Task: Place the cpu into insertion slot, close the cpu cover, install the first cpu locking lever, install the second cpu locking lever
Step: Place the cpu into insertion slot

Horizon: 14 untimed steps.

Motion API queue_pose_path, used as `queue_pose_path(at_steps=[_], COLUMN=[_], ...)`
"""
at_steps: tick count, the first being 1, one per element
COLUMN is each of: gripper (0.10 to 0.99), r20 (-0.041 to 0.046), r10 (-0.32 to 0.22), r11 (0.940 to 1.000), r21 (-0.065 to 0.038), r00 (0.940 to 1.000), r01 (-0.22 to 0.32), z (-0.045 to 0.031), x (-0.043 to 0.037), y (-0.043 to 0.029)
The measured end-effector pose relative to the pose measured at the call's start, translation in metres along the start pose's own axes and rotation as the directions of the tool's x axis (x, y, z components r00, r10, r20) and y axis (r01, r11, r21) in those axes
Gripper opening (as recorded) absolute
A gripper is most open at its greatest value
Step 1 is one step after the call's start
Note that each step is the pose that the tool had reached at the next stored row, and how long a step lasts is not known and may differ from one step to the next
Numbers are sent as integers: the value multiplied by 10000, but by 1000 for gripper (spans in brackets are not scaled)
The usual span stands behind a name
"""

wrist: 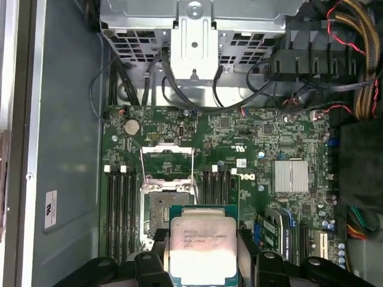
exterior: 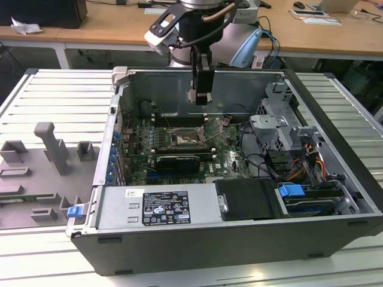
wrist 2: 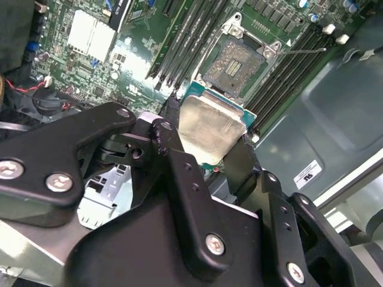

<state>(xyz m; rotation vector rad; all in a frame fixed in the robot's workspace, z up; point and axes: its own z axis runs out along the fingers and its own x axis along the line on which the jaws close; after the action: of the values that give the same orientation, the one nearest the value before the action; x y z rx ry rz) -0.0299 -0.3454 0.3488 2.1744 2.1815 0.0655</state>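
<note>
We hold the cpu (wrist 2: 209,128), a small thin square chip with a pale silver-beige metal face, clenched by two opposite edges between the jaws. The black fingers (wrist 2: 179,173) bracket it, and its metal face is turned toward both wrist cameras. In the exterior view the jaws hang over the open dark-grey computer case (exterior: 239,245), above the green motherboard (exterior: 230,158) and clear of it.

The insertion slot (wrist: 157,209), a small square dark socket with a silver rim, lies bare close by the chip; in the first wrist view the chip partly overlaps it. The cpu cover (wrist: 167,149), a thin silver frame plate, seems swung open beyond the socket, so the seat looks free.

We judge the placing step underway, with the chip not yet seated. To do it well we would square the chip's edges to the rim, hold it level, and lower gently without dragging across the contacts, releasing only once it lies flat.
</note>
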Motion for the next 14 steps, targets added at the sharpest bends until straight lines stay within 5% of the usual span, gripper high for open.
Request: queue_pose_path(at_steps=[4,8,14], gripper=[537,537,537], r20=[-8,-146,-155], r10=[0,11,9], r11=[10000,10000,10000], r21=[65,66,67], r00=[10000,9999,9999], r01=[0,-10,-8], z=[83,128,249], x=[2,2,6], y=[-6,-10,-18])
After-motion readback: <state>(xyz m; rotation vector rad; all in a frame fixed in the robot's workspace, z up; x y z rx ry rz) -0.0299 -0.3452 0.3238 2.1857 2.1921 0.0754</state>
